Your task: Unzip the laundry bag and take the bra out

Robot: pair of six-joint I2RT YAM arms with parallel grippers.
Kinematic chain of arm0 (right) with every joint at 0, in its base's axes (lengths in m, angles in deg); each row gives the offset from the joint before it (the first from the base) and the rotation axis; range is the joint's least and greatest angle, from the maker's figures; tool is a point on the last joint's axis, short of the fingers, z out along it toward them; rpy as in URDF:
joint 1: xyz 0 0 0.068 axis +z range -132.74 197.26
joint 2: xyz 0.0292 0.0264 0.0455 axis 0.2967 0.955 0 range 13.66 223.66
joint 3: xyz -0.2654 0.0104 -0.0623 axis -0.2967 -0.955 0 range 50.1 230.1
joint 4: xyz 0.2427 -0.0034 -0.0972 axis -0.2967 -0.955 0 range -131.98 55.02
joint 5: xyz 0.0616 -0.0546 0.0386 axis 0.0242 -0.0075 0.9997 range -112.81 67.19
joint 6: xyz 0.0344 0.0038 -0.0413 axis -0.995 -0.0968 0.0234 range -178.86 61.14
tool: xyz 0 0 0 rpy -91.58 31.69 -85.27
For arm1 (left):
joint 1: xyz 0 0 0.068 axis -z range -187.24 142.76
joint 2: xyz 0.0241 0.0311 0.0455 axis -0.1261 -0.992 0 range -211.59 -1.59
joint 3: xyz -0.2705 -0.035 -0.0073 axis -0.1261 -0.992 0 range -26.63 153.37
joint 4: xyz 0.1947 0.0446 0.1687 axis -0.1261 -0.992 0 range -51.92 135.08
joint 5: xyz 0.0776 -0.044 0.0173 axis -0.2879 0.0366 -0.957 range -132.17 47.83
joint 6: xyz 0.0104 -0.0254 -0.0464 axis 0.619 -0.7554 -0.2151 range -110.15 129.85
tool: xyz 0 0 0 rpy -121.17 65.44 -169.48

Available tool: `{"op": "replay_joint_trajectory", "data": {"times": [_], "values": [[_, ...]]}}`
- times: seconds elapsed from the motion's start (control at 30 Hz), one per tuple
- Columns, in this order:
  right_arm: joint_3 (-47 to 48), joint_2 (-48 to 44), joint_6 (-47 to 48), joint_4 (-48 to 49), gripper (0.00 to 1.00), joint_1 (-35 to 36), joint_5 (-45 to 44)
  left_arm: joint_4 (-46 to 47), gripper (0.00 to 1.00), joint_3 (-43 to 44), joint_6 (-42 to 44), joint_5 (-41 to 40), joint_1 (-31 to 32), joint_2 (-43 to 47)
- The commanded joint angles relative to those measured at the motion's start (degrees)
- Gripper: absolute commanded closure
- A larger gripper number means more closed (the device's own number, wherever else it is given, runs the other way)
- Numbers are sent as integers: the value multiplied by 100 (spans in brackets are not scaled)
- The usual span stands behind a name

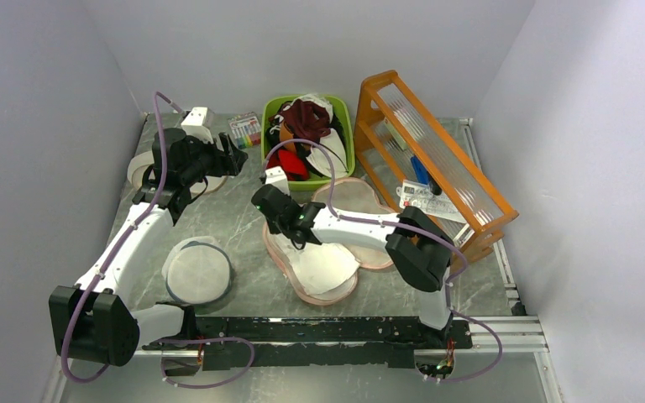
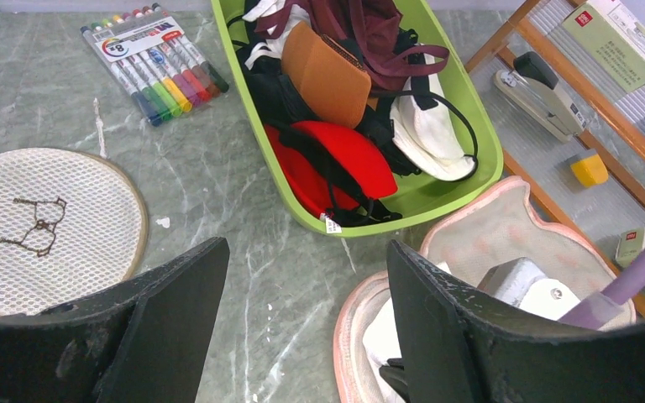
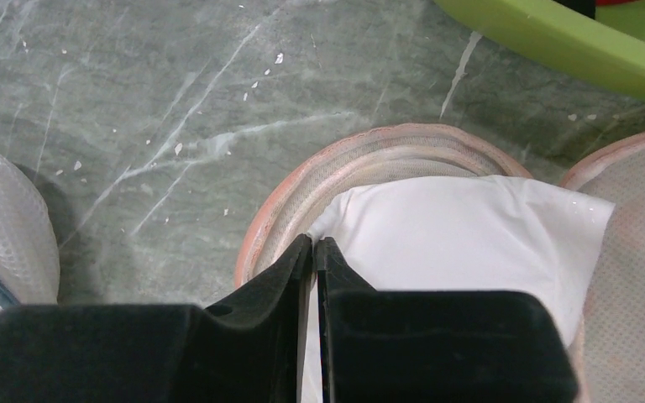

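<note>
One laundry bag (image 1: 359,204) lies unzipped mid-table, both halves spread, with one white bra (image 3: 462,235) in the near half. The right gripper (image 3: 315,248) pinches the bra's edge, jaws nearly together. The left gripper (image 2: 306,249) hovers spread wide, empty.

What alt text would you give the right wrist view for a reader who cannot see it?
The right gripper pinches the edge of the white bra lying in the open laundry bag. Marbled table lies beyond, a green bin at top right.
</note>
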Motion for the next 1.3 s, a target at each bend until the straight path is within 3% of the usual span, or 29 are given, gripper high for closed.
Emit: {"op": "replay_joint_trajectory", "data": {"times": [0.0, 0.3, 0.83, 1.03, 1.27], "values": [[155, 116, 61, 196, 100, -38, 94, 149, 20, 191, -50, 200, -9, 11], [-118, -561, -35, 66, 100, -42, 61, 143, 20, 199, -69, 203, -9, -6], [-876, -3616, 292, -44, 100, -148, -874, 188, 20, 182, -151, 324, -2, -54], [-537, -3800, 866, 237, 100, -203, -1414, 122, 20, 209, -117, 255, -6, -33], [20, -3386, 1465, 548, 100, -376, -2021, 118, 20, 208, -116, 261, -4, -10]]}}
